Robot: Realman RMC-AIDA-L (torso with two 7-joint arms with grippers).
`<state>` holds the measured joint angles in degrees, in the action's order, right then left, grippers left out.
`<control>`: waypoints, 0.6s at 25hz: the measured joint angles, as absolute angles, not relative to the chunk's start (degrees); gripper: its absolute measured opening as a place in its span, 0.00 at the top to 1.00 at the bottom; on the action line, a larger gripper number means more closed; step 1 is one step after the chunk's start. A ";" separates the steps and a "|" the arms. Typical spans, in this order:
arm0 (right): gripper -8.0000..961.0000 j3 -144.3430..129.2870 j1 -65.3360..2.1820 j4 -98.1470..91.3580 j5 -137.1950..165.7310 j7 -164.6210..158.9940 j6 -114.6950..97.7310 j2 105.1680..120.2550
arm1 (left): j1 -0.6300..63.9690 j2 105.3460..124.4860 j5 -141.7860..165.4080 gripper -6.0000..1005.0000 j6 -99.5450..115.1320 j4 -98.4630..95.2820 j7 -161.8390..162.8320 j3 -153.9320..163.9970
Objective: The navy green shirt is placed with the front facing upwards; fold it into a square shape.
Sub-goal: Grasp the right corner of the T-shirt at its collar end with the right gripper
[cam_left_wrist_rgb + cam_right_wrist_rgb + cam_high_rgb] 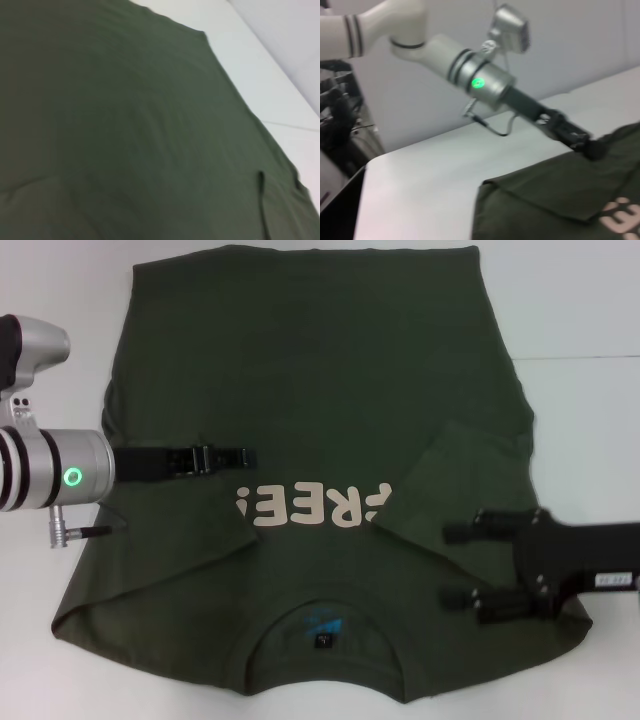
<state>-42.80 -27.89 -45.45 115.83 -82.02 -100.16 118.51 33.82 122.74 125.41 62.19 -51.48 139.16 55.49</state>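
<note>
The navy green shirt (310, 420) lies face-up on the desk (590, 320), both sleeves folded inward. If the left tool (250, 455), half open at 9 o'clock, drags, its sleeve fold could spring open. The right tool (458, 565) reaches in from 4 o'clock, prongs spread.

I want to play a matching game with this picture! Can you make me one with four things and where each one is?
Things:
1. left claw
2. right claw
3. cream lettering
4. blue label

Places:
A. inside the collar
B. across the shirt's middle
C. over the shirt's left half
D. over the folded-in right sleeve

Pairs: 1-C, 2-D, 3-B, 4-A
</note>
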 joint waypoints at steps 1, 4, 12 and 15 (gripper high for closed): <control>0.05 -42.44 -27.86 -47.17 115.79 -84.42 -100.05 118.49 | 33.92 122.57 125.19 0.45 63.17 -51.53 137.46 55.00; 0.05 -41.47 -27.69 -52.62 115.98 -92.41 -99.20 118.62 | 34.19 122.39 123.88 0.32 67.54 -51.77 129.90 52.52; 0.05 -41.27 -27.37 -68.79 124.09 -115.93 -98.54 119.18 | 33.95 120.87 117.36 0.13 88.35 -51.30 103.79 43.27; 0.05 -41.63 -27.37 -75.34 129.66 -124.14 -98.94 119.36 | 34.01 120.47 116.99 0.11 93.84 -51.09 99.48 41.51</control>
